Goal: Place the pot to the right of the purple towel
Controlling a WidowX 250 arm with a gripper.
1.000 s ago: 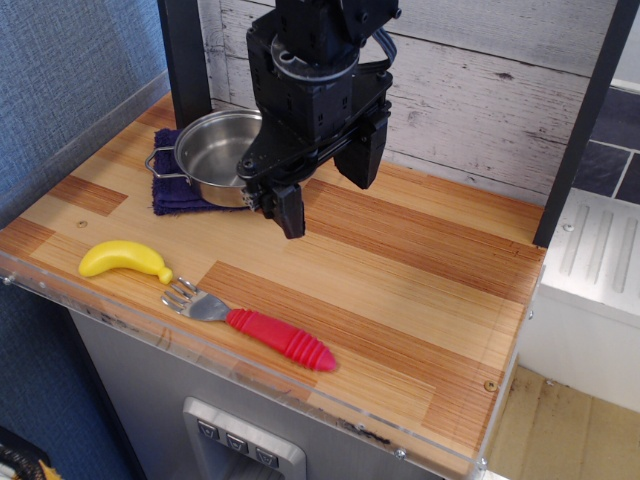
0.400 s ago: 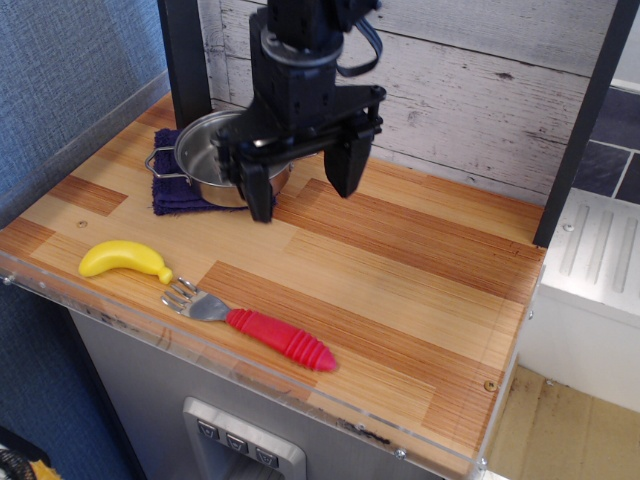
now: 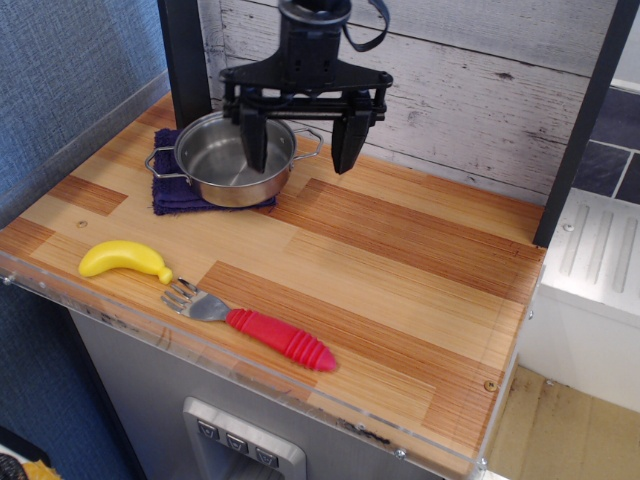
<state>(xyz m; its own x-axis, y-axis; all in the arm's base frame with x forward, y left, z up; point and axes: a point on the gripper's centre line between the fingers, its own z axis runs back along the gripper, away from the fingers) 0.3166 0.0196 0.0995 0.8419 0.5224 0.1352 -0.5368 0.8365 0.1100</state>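
Note:
The shiny steel pot (image 3: 215, 165) with wire loop handles sits on top of the dark purple towel (image 3: 170, 195) at the back left of the wooden table. My gripper (image 3: 302, 150) hangs open and empty, its fingers spread wide. The left finger (image 3: 254, 138) hangs over the pot's right inner side. The right finger (image 3: 347, 138) hangs outside the pot, to the right of its right handle. The right finger does not touch the pot; I cannot tell whether the left finger touches it. Most of the towel is hidden under the pot.
A yellow toy banana (image 3: 122, 259) lies near the front left edge. A fork with a red handle (image 3: 258, 330) lies along the front edge. A white plank wall (image 3: 480, 90) backs the table, and a dark post (image 3: 185, 55) stands behind the pot.
My gripper has turned and moved back, from in front of the pot to straddling its right rim. The pot, towel, banana and fork have not moved.

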